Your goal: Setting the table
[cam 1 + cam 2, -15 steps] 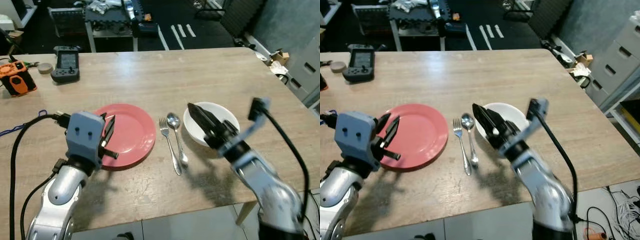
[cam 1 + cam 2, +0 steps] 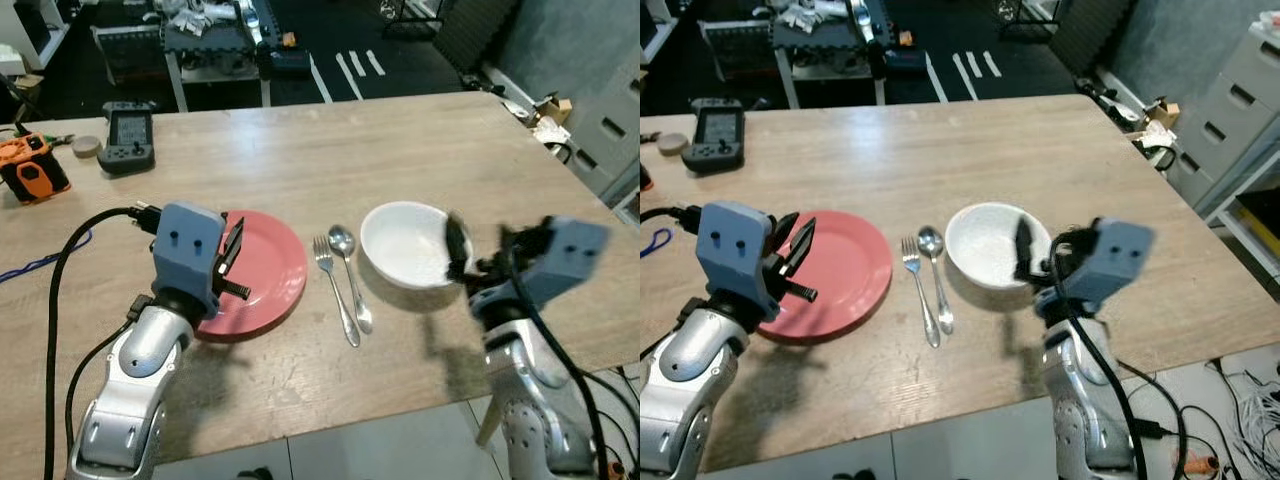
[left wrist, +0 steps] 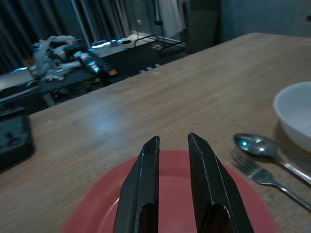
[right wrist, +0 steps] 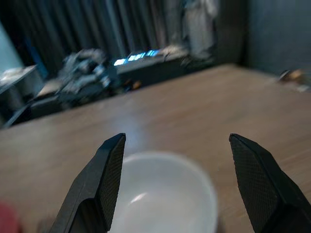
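Tabletop (image 2: 420,150): red plate (image 2: 265,275) at 9 o'clock of the fork (image 2: 335,285) and spoon (image 2: 352,275), white bowl (image 2: 405,245) at 3. Your right end effector (image 4: 177,182), fingers spread wide and empty, sits at the bowl's 3 o'clock rim; swing inward carelessly and you'll shove it onto the spoon. Left end effector (image 3: 174,187), nearly closed and empty, hovers low over the plate and could clip it.

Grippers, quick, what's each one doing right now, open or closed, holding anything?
Left gripper: nearly shut, fingers a narrow gap apart, empty, over the red plate.
Right gripper: wide open, empty, at the white bowl.
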`<state>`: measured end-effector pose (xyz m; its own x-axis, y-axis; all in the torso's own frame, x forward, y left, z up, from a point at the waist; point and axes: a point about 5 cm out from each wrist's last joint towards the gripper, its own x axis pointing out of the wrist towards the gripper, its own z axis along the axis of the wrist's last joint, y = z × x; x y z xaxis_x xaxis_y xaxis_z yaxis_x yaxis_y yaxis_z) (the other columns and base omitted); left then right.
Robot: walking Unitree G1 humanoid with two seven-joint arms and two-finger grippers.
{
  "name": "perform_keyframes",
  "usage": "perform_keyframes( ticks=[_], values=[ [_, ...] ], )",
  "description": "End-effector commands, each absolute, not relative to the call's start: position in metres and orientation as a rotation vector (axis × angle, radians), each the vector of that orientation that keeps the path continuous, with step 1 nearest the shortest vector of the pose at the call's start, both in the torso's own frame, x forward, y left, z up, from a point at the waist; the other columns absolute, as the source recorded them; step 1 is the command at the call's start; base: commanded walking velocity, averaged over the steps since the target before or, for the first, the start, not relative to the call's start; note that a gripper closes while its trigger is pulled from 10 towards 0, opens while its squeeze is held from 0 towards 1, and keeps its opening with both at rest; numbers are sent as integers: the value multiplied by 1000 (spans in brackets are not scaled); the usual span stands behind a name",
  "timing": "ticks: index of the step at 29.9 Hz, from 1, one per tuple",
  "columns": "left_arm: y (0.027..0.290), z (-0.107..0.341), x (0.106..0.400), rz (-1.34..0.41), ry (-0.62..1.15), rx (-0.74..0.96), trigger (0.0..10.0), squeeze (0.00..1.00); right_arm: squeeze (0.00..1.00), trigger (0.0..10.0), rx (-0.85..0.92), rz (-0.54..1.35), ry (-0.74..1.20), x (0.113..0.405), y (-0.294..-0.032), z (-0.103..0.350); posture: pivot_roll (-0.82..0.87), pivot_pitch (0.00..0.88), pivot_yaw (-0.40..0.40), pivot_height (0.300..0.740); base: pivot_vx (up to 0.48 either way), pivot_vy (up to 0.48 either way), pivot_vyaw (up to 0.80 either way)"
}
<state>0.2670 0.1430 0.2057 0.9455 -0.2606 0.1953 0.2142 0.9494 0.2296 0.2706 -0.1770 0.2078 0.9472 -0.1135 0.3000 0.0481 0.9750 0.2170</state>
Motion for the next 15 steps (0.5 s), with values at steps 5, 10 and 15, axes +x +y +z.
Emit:
perform_keyframes(
  ticks=[5, 10, 15],
  values=[
    [140, 198, 269, -270, -193, 210, 10000, 0, 0, 10000, 169, -82, -355, 269, -175, 212, -9, 47, 77, 740, 0, 0, 0],
    [140, 193, 270, -238, -178, 175, 10000, 0, 0, 10000, 123, -78, -343, 270, -170, 201, -13, 44, 67, 740, 0, 0, 0],
    [143, 183, 264, -217, -160, 191, 10000, 0, 0, 10000, 107, -71, -232, 254, -162, 168, -3, 46, 56, 740, 0, 0, 0]
  ],
)
